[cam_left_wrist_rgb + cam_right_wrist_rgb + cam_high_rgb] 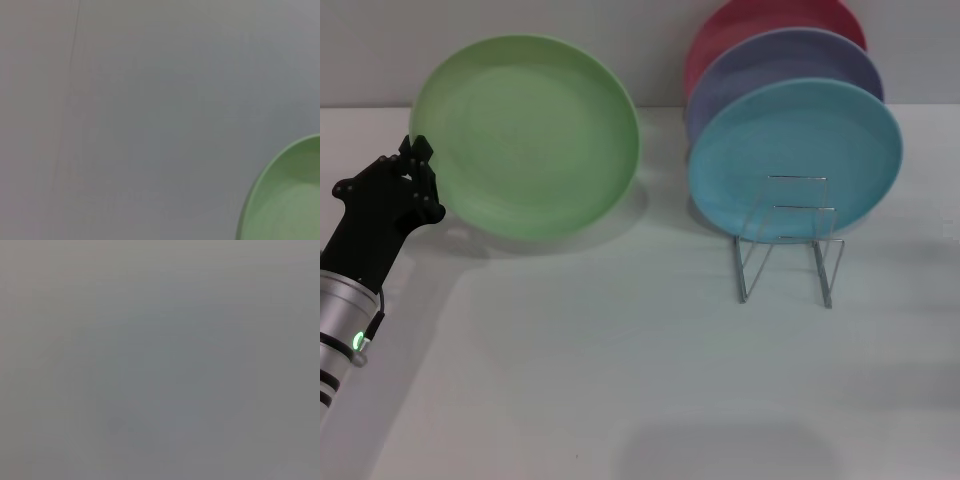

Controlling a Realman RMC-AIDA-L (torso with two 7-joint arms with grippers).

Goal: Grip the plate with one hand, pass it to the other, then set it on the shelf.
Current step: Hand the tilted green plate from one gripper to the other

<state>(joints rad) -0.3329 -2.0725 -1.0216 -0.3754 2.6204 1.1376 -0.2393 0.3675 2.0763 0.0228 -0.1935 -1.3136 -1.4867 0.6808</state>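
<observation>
Head view | plate [525, 135] tilted, face toward camera | left pincer [417, 152] clamped on its rim

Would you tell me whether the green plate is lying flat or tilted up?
Tilted up: the plate faces forward, its left rim at the left gripper.

Only a plain grey surface [160, 360], possibly the table, fills the view.
</observation>
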